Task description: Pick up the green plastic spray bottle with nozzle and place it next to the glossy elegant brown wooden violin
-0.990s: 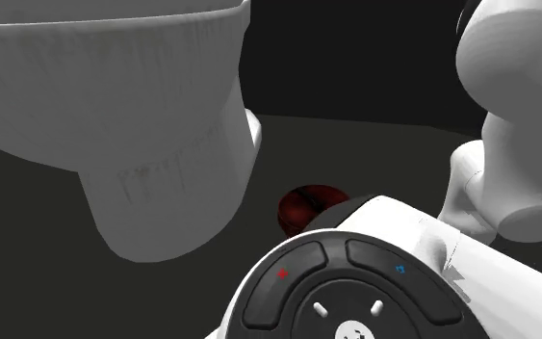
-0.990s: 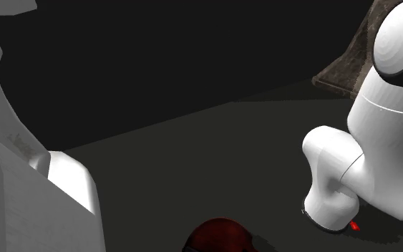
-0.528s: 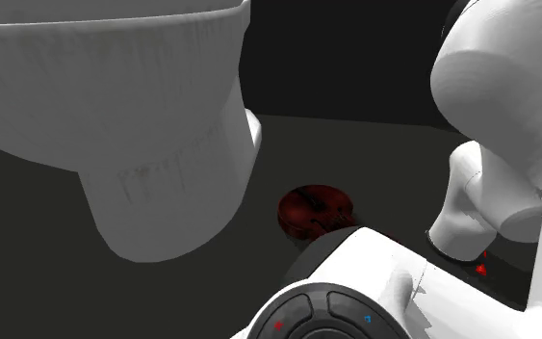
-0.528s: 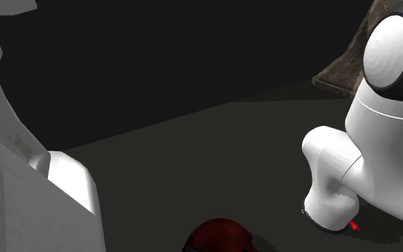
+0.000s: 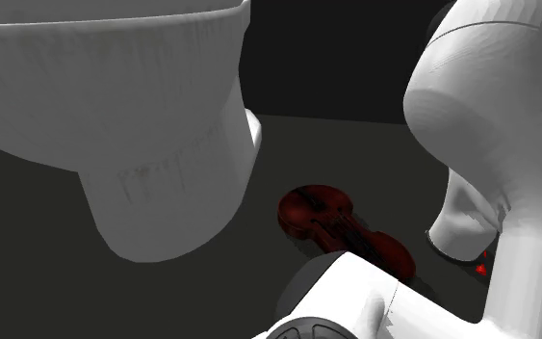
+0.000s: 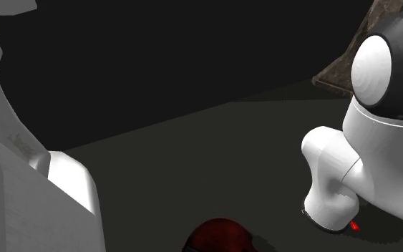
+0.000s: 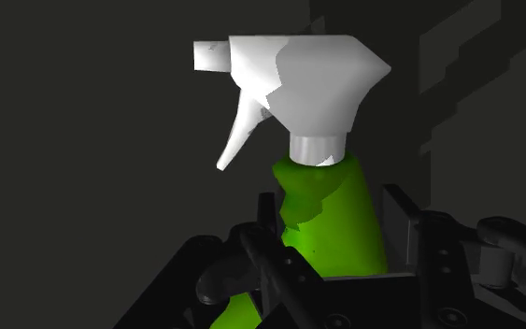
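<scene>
- The green spray bottle [image 7: 331,234] sits between the two black fingers [image 7: 403,224] of the claw [image 7: 334,201].
- The claw is closed on the bottle. One finger presses each side of the green body, just below the neck.
- The bottle runs the same way as the fingers. Its grey collar and white trigger head [image 7: 307,79] stick out well beyond the fingertips.
- The spout and the trigger lever point off to one side, away from the finger at [image 7: 403,224].
- Behind the bottle in the wrist view there is plain dark background.
- In the shoulder view a dark red-brown violin [image 5: 322,214] lies flat on a dark surface [image 5: 374,154], just beside the base of the white arm [image 5: 490,116].
- In the second exterior view the rounded end of the violin [image 6: 217,236] shows at the bottom edge, with the arm [image 6: 368,165] to its right.
- A small red light [image 6: 354,226] glows at the foot of the arm.
- A big white bulky shape [image 5: 105,116] hangs over the shoulder view's left, well apart from the violin.
- How close the bottle is to the violin cannot be told.
</scene>
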Tool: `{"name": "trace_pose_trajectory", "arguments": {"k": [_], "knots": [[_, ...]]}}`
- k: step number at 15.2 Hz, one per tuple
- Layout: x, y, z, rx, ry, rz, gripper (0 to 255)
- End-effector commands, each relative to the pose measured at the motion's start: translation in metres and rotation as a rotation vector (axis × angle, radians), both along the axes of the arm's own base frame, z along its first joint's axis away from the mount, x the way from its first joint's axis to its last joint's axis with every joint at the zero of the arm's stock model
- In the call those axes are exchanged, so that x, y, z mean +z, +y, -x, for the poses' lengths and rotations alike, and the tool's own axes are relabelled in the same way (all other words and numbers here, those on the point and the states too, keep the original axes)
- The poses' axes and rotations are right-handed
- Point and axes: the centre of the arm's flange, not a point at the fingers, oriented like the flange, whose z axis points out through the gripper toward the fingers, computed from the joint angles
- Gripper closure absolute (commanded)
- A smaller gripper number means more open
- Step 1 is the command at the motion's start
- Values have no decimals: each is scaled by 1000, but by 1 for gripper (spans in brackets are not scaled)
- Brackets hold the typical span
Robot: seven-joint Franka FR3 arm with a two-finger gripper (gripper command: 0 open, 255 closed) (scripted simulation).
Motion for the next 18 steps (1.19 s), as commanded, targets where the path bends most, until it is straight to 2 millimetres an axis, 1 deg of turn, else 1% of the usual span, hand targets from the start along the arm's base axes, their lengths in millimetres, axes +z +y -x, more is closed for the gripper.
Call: {"name": "trace_pose_trajectory", "arguments": {"k": [1,6,7,12,15,16,18], "knots": [[-3,1,1,0,0,0,255],[-3,1,1,0,0,0,255],[-3,1,1,0,0,0,0],[-3,1,1,0,0,0,0],[37,-1,0,0,0,0,0],[47,-2,0,0,0,0,0],[47,-2,0,0,0,0,0]]}}
